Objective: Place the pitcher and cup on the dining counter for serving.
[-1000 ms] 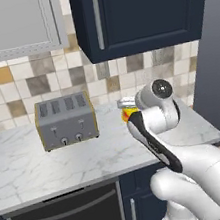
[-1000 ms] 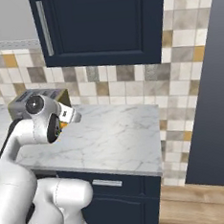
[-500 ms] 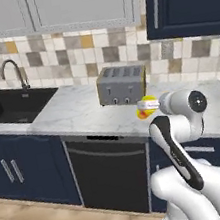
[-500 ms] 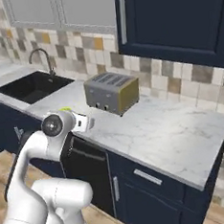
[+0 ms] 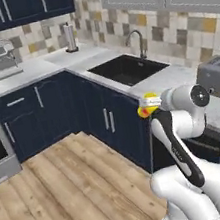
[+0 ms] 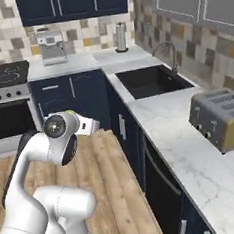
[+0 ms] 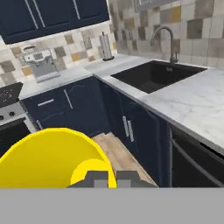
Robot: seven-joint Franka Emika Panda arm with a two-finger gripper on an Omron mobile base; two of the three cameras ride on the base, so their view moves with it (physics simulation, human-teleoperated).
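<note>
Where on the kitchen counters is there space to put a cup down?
The marble between the black sink and the toaster is bare. So is the corner stretch between the coffee machine and the steel canister. The toaster's end has space too. The fingers are shut on the yellow cup.

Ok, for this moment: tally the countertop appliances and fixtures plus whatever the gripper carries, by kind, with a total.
Cup, yellow, held in the shut gripper: 1
Toaster: 1
Coffee machine: 1
Sink: 1
Faucet: 1
Steel canister in the counter corner: 1
Total: 6
</note>
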